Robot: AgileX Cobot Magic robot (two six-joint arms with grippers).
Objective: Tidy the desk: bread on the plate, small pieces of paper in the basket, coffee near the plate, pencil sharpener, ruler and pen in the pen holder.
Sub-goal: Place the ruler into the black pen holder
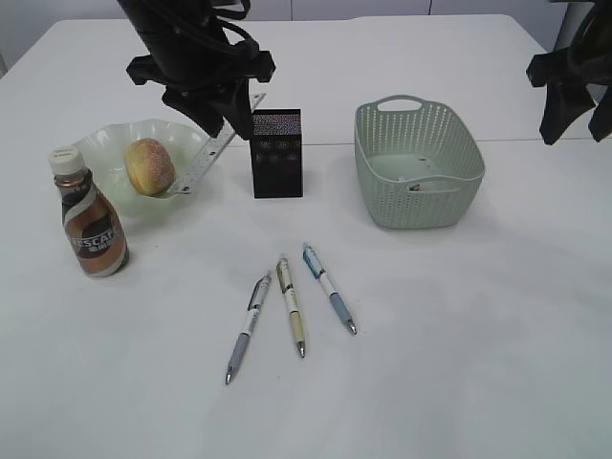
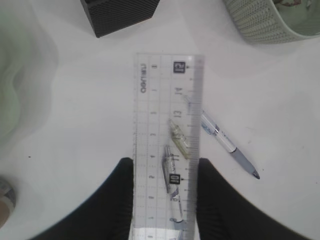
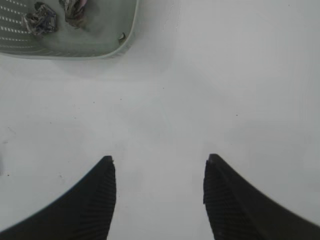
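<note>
exterior view: we see the left gripper [image 1: 218, 113] above the desk [image 1: 459, 363], clamped on the ruler [image 1: 212, 151]. the ruler's long axis runs on a diagonal, its lower end pointing near-left over the plate's rim, its upper end far-right beside the pen holder [image 1: 277, 153]. the plate [image 1: 100, 153] sits at left with the bread [image 1: 150, 165] in it. the coffee [image 1: 90, 216] stands upright just near-left of the plate. the basket [image 1: 417, 163] sits right of the pen holder, with a small scrap inside. three pens [image 1: 293, 306] lie on the desk nearer us, tips pointing toward the near edge. the right gripper [image 1: 574, 100] hangs at the far right.

left wrist view: we see the ruler [image 2: 167, 145] pinched by its long edges between the two fingers [image 2: 115, 200], lengthwise away from the camera. the pens [image 2: 227, 145] show below and through it. a corner of the pen holder [image 2: 122, 15] lies at top.

right wrist view: we note the fingers [image 3: 97, 200] set apart with nothing between, over bare desk. the basket [image 3: 75, 30] corner at top left holds crumpled paper pieces [image 3: 42, 20].
</note>
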